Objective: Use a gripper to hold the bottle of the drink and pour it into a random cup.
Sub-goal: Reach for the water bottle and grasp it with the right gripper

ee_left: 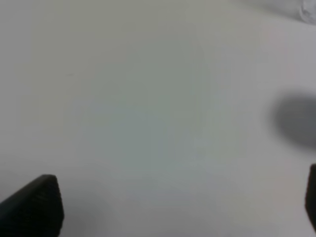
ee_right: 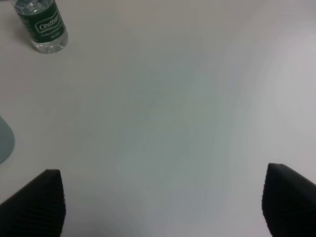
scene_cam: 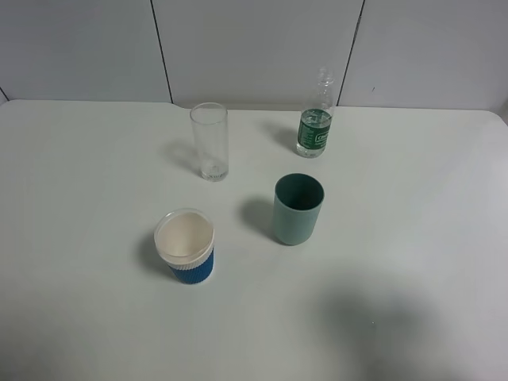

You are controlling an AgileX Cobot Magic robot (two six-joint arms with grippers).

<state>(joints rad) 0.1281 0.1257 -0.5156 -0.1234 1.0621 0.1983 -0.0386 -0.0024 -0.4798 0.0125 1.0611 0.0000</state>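
The bottle of the drink [scene_cam: 315, 131] stands upright at the back of the white table, clear with a green label. Its lower half also shows in the right wrist view [ee_right: 42, 24]. The cup [scene_cam: 209, 141], a tall clear glass, stands to the left of the bottle. Neither arm appears in the exterior high view. My right gripper [ee_right: 165, 197] is open over bare table, well short of the bottle, with nothing between its fingers. My left gripper [ee_left: 177, 202] is open too, above bare tabletop.
A teal cup [scene_cam: 298, 209] stands in front of the bottle, and its edge shows in the right wrist view [ee_right: 4, 140]. A white-rimmed blue ribbed cup [scene_cam: 185, 246] sits nearer the front left. A wall runs behind the table [scene_cam: 444, 238].
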